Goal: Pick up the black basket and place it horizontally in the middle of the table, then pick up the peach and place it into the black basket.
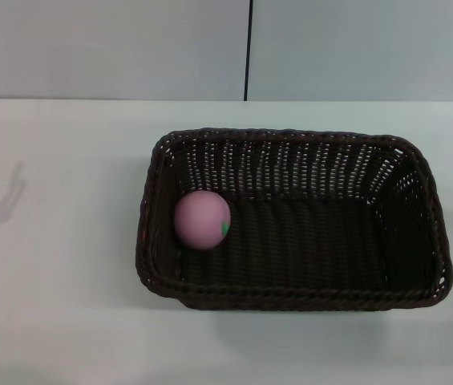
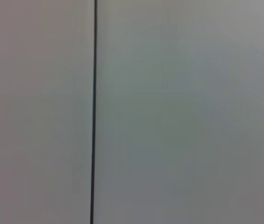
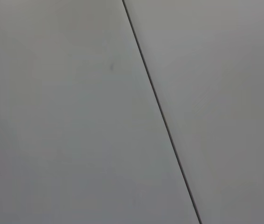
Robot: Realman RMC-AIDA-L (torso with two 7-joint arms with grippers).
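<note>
The black basket (image 1: 290,220) lies lengthwise across the white table (image 1: 58,241), a little right of the middle in the head view. The pink peach (image 1: 201,219) rests inside the basket at its left end, touching the left wall, with its green leaf facing right. Neither gripper shows in any view. Both wrist views show only a pale wall with a thin dark seam.
A pale wall (image 1: 106,48) with a vertical dark seam (image 1: 248,48) stands behind the table's far edge. An arm's shadow (image 1: 2,208) falls on the table at the left. The table surface around the basket is bare white.
</note>
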